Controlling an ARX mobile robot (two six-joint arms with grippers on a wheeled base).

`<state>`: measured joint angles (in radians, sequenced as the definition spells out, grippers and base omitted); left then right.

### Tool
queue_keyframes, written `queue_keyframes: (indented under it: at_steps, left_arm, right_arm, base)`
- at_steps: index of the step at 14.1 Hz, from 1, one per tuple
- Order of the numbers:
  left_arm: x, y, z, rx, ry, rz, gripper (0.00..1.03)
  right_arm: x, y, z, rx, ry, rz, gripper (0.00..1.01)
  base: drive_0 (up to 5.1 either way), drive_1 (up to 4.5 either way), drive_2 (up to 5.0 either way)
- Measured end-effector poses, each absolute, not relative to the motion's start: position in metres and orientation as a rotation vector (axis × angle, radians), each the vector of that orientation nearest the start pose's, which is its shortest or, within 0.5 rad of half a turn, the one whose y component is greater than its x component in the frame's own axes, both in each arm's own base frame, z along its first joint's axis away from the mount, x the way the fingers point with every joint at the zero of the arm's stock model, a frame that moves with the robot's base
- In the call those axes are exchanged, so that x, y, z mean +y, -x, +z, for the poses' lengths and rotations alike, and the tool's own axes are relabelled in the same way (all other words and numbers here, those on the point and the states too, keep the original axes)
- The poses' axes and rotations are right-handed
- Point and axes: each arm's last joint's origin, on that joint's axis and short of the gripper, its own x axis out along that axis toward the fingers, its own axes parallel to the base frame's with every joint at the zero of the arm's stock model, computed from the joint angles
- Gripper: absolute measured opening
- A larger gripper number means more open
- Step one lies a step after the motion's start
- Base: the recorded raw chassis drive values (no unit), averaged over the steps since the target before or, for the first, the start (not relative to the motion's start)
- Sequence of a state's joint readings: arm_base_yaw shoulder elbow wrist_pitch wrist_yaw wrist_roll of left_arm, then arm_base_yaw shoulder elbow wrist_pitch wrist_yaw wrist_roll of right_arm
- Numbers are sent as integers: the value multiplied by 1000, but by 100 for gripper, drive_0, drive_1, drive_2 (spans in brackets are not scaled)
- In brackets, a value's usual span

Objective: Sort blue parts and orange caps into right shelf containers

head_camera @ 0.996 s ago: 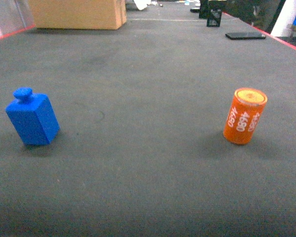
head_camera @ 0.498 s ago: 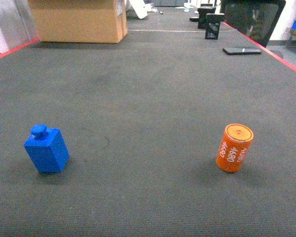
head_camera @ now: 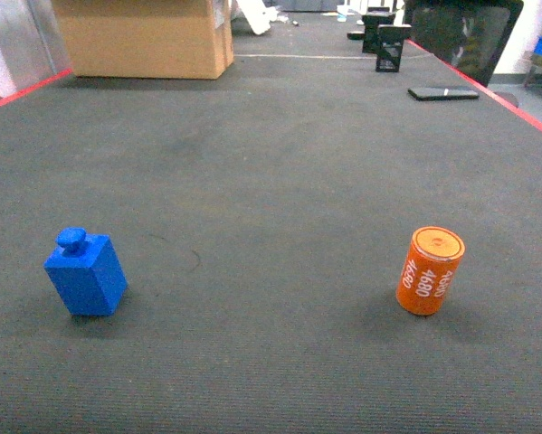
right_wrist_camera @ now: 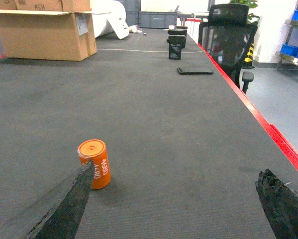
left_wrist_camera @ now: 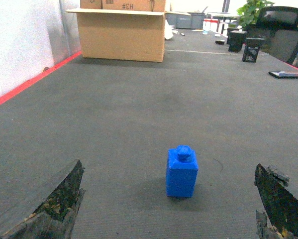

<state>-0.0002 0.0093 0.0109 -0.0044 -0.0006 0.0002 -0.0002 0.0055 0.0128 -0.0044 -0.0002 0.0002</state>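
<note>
A blue part (head_camera: 85,276), a small block with a knob on top, stands on the dark table mat at the left. An orange cap (head_camera: 429,271), a short cylinder printed "4680", stands at the right. In the left wrist view the blue part (left_wrist_camera: 182,172) stands ahead of my left gripper (left_wrist_camera: 168,165), between its wide-open fingers and touching neither. My right gripper (right_wrist_camera: 177,167) is open too. The orange cap (right_wrist_camera: 95,163) is just beyond its left fingertip (right_wrist_camera: 84,179), outside the gap. Neither gripper shows in the head view. Small blue bins (right_wrist_camera: 292,50) sit on a far rack; I cannot tell if they are the right shelf containers.
A cardboard box (head_camera: 144,36) stands at the back left. Black stands (head_camera: 390,41) and a flat black device (head_camera: 444,92) lie at the back right. Red tape (right_wrist_camera: 268,127) marks the table's right edge, with an office chair (right_wrist_camera: 228,35) beyond it.
Between one second and half a second ago the head view shifted, so both pieces look smaller and lower in the frame. Since then nothing has visibly moved.
</note>
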Motion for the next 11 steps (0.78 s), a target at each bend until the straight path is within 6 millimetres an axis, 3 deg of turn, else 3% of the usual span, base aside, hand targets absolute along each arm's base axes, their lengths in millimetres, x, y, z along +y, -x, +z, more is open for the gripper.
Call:
queue_keyframes:
  at_steps: [11]
  left_arm:
    - [0, -98, 166, 3, -1, 0, 98]
  right_arm:
    - [0, -97, 167, -3, 0, 0, 98]
  base:
    - [0, 0, 0]
